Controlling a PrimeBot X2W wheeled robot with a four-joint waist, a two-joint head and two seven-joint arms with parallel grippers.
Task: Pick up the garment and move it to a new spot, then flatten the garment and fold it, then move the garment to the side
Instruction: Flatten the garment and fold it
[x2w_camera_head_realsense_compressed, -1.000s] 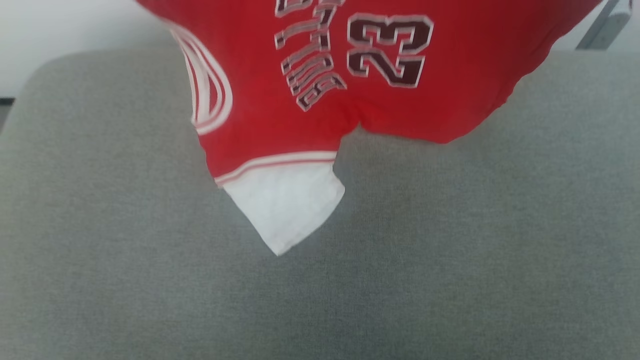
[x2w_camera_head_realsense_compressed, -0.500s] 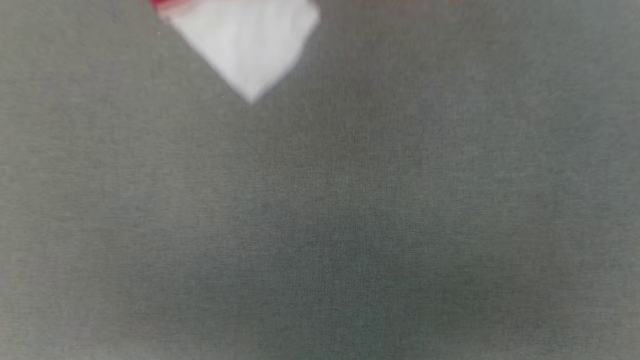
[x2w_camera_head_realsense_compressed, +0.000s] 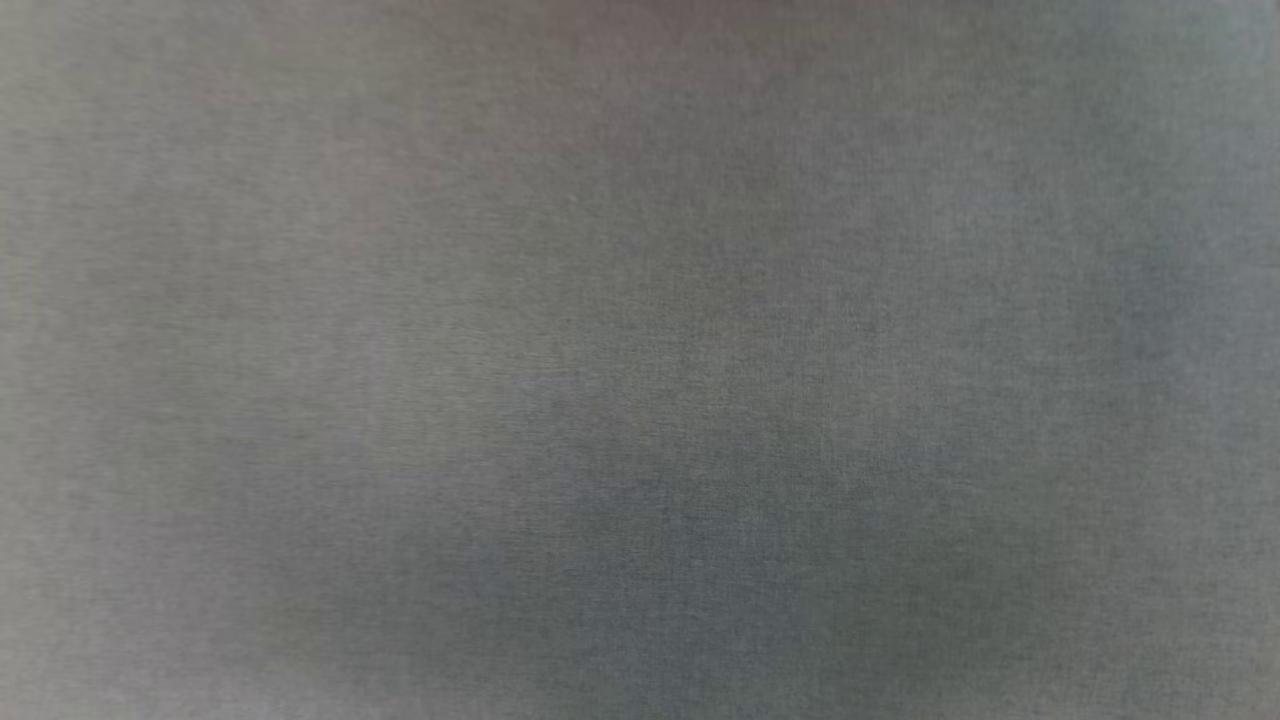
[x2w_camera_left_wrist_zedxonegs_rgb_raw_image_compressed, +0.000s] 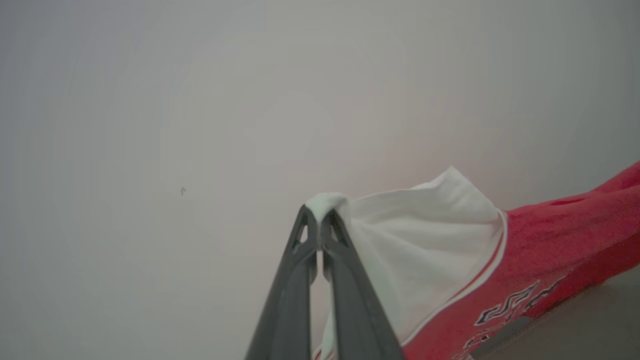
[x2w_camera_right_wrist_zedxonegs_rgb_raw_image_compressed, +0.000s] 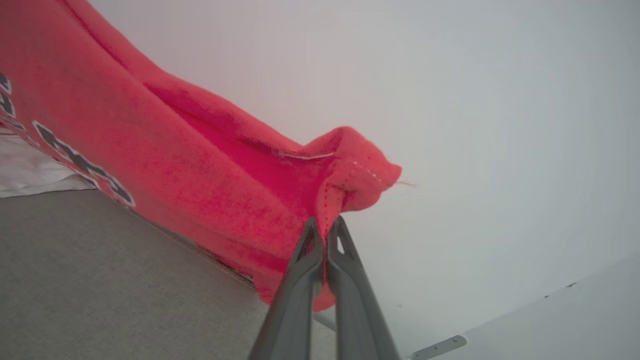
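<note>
**Left wrist view.** We see the left claw with its two dark fingers pressed together on a bunched corner of the white sleeve of the red T-shirt. The sleeve fans out to the right of the fingertips. Past its red-and-white striped border the red body, printed with dark outlined lettering, runs off to the claw's lower right, above a strip of grey fabric surface. Behind the claw stands a plain pale wall.

**Right wrist view.** The right claw pinches a stitched red hem of the same shirt, which folds over just above the fingertips. The cloth stretches away to the claw's upper left, over the grey surface at its lower left; whether the two touch we cannot tell.

**Head view.** We see grey woven fabric close up, slightly blurred
</note>
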